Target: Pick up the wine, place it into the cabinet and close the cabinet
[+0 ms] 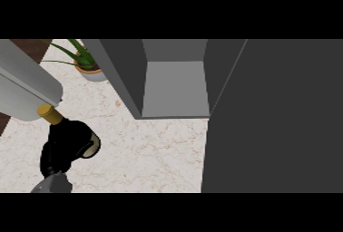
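Dark grey panels formed the open box-shaped cabinet [175, 81], its door [275, 118] swung wide and filling the space to the cabinet's right. Left of the cabinet and nearer the viewer, above the pale marbled counter [147, 154], the black left hand [66, 147] was curled round the dark wine bottle [59, 121]. Besides part of the pale label, the bottle's gold-capped neck showed clear of the fingers, pointing up toward a large light-grey rounded object [26, 88] that appeared to touch or overlap the cap. A small potted green plant [85, 63] stood just left of the cabinet's far corner. The right hand was not visible.

Procedure for the carry, as judged from this position: the bottle should travel right toward the cabinet opening, passing clear of the cabinet's left wall. Keeping the bottle upright and the cap free of the grey object would reduce the risk of a knock. The bottle should be set well inside the cabinet floor before release, leaving room for the door to swing closed.
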`<state>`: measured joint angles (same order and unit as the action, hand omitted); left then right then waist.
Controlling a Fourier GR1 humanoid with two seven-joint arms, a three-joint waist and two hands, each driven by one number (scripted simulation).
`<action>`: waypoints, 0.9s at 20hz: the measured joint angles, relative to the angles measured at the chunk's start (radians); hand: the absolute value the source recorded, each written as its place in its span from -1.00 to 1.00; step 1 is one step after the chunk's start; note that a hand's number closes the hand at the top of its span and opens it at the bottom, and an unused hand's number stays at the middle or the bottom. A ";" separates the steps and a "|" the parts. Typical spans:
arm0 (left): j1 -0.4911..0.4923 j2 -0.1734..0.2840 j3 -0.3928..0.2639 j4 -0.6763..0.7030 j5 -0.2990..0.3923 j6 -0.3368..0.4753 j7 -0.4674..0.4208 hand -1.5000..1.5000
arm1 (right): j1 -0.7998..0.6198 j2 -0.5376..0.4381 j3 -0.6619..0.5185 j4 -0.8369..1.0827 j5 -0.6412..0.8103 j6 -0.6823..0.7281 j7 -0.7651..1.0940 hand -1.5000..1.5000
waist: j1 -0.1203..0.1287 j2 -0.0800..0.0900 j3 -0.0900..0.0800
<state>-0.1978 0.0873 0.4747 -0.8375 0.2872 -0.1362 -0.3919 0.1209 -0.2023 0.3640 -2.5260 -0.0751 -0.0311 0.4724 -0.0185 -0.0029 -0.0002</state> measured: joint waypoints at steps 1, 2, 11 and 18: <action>-0.003 0.000 -0.001 0.008 0.001 -0.005 -0.009 -1.00 | -0.003 0.000 -0.004 0.000 0.000 -0.002 0.003 -1.00 | 0.001 0.000 0.000; -0.011 0.003 -0.001 0.020 0.002 -0.009 -0.020 -1.00 | -0.014 0.000 -0.011 0.000 0.000 -0.005 0.012 -1.00 | 0.002 0.000 0.001; -0.064 0.012 -0.020 0.083 -0.007 0.006 -0.072 1.00 | -0.017 0.001 -0.036 0.005 -0.003 0.010 0.008 -1.00 | 0.004 0.000 0.001; -0.078 -0.006 -0.056 0.077 -0.047 0.073 -0.132 1.00 | 0.004 0.004 -0.043 0.005 -0.007 0.027 -0.003 -1.00 | 0.003 0.000 0.000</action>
<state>-0.2763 0.0817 0.4191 -0.7604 0.2397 -0.0634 -0.5239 0.1253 -0.1986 0.3206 -2.5210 -0.0826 -0.0044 0.4698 -0.0152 -0.0030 0.0000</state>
